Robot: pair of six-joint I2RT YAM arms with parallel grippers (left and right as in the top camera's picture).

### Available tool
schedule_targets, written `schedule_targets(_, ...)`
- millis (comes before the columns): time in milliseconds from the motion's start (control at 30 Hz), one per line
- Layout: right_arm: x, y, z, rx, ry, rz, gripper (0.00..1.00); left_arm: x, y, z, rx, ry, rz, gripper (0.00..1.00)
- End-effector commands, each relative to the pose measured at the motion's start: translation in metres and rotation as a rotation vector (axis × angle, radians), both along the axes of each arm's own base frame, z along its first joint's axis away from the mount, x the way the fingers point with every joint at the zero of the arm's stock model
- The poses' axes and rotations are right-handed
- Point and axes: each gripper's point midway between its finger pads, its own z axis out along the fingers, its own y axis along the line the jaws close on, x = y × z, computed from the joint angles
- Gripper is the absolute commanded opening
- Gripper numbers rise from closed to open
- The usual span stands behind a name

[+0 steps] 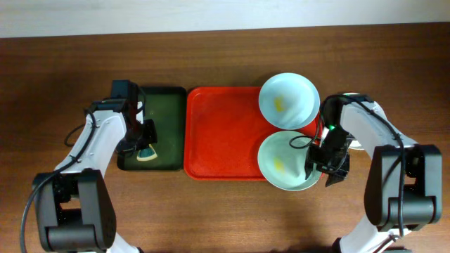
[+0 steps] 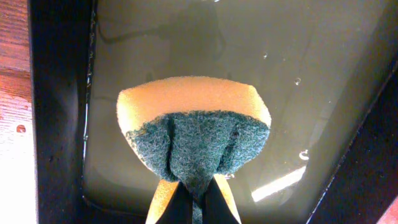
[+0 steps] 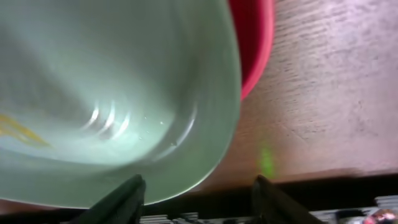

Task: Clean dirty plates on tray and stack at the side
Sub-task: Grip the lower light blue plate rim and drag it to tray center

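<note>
The red tray [image 1: 221,137] lies mid-table. A pale blue plate [image 1: 288,100] sits over its far right corner, and a pale mint green plate [image 1: 287,160] over its near right corner; both carry a yellow smear. A white plate shows partly behind my right arm. My right gripper [image 1: 320,165] is open at the mint plate's right rim. In the right wrist view the fingers [image 3: 199,196] spread wide with the plate's edge [image 3: 205,124] between them, and the tray's rim [image 3: 258,50] shows behind. My left gripper [image 1: 145,151] is shut on a yellow sponge with a green scouring pad [image 2: 196,134].
A smaller dark green tray [image 1: 165,105] stands left of the red tray, and the sponge hangs over it. The left wrist view shows its dark rim [image 2: 56,124] and murky water inside. Brown wooden table [image 1: 225,56] lies all round.
</note>
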Motion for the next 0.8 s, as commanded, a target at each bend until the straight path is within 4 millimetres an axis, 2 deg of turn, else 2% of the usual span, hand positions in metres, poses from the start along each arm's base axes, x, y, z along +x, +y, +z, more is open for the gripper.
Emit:
schedule_targets(0,0.0,0.001,-0.005,-0.009,-0.004,0.021,0.45,0.0,-0.003,0.001,-0.012,-0.004,0.004,0.0)
schedule_targets(67,0.003,0.006,-0.005,0.019,-0.018,0.008,0.36,0.0,-0.003,0.001,-0.012,-0.004,0.004,0.0)
schedule_targets(100,0.007,0.013,-0.006,0.053,-0.032,-0.007,0.24,0.0,-0.003,0.001,-0.012,-0.004,0.004,0.0)
schedule_targets(133,0.01,0.02,-0.005,0.086,-0.045,-0.018,0.18,0.0,-0.003,0.001,-0.012,-0.004,0.004,0.0)
schedule_targets(233,0.015,0.035,-0.007,0.116,-0.071,0.014,0.17,0.001,-0.003,0.001,-0.012,-0.005,0.004,0.0)
schedule_targets(300,0.017,0.046,-0.008,0.127,-0.091,0.055,0.22,0.001,-0.003,0.001,-0.012,-0.008,0.004,0.0)
schedule_targets(400,0.018,0.073,-0.009,0.136,-0.103,0.047,0.24,0.002,-0.003,0.001,-0.012,-0.009,0.004,0.0)
schedule_targets(600,0.038,0.135,-0.018,0.116,-0.219,-0.019,0.24,0.003,-0.003,0.001,-0.012,-0.013,0.004,0.0)
schedule_targets(700,0.051,0.169,-0.014,0.211,-0.27,-0.077,0.24,0.002,-0.003,0.001,-0.012,-0.012,0.004,0.0)
schedule_targets(733,0.053,0.178,-0.011,0.26,-0.27,-0.088,0.22,0.002,-0.003,0.001,-0.013,-0.012,0.004,0.0)
schedule_targets(767,0.056,0.188,-0.005,0.327,-0.276,-0.088,0.15,0.002,-0.003,0.001,-0.013,-0.012,0.004,0.0)
